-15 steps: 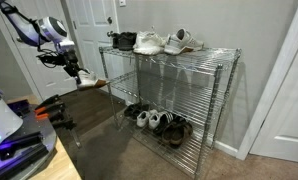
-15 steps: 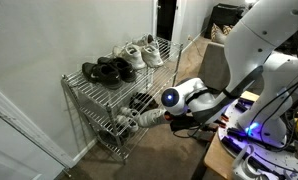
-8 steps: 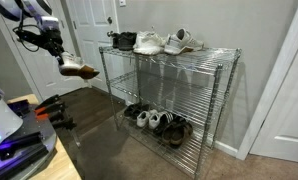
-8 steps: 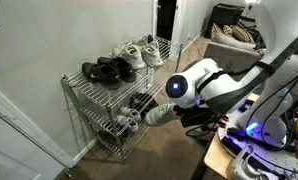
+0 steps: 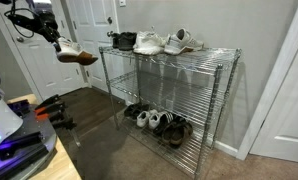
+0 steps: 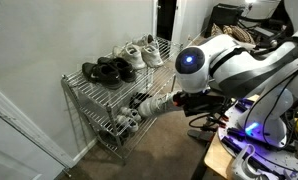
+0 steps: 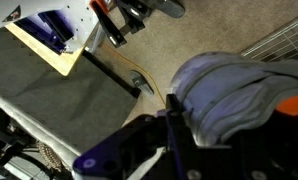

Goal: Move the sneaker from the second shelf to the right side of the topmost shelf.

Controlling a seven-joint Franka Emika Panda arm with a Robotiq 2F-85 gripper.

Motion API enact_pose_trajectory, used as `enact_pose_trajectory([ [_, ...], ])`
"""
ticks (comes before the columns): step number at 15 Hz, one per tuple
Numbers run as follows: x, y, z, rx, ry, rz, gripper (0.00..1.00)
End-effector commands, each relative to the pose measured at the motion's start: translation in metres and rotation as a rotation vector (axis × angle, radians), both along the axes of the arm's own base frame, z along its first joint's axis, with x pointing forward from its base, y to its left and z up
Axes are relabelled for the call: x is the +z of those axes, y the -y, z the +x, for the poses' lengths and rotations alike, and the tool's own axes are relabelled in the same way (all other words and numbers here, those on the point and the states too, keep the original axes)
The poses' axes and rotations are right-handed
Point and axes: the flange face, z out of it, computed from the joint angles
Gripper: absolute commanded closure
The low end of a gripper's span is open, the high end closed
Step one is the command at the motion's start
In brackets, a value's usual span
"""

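Wrist view: the sneaker [image 7: 234, 88] fills the right of the picture, grey-white upper up close. Dark fingers of the tool [image 7: 189, 118] sit tight against it, so the tool is closed on the shoe.

In an exterior view the tool [image 5: 58, 43] carries the sneaker [image 5: 76, 54] in open air, well left of the rack and at about the height of the topmost shelf [image 5: 217, 52]. The tan sole faces down and the shoe is roughly level. In an exterior view the sneaker [image 6: 157, 103] hangs in front of the rack, clear of the wire.

The second shelf [image 5: 179, 85] looks bare, so the pick-up is done.

Left to do, by my reading: carry the shoe across, set it down, let go. The top tier holds a pair of black shoes [image 5: 120, 40] and white sneakers [image 5: 151, 43] toward its left and middle. The right end shows bare wire. The shoe likely has to pass over or in front of those pairs to get there.
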Motion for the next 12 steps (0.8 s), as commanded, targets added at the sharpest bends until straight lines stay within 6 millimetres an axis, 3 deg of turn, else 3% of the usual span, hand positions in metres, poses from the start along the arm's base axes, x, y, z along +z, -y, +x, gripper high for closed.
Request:
enact_pose_trajectory([
  [1,0.036,0.018,-0.025,0.020,0.115,0.135,0.94],
  [3,0.048,0.028,-0.031,0.022,0.181,0.194,0.94],
  [4,0.053,0.036,-0.017,0.028,0.217,0.221,0.94],
  [6,0.058,0.045,-0.008,0.034,0.290,0.286,0.94],
  [12,0.047,0.064,0.030,0.112,0.469,0.528,0.94],
])
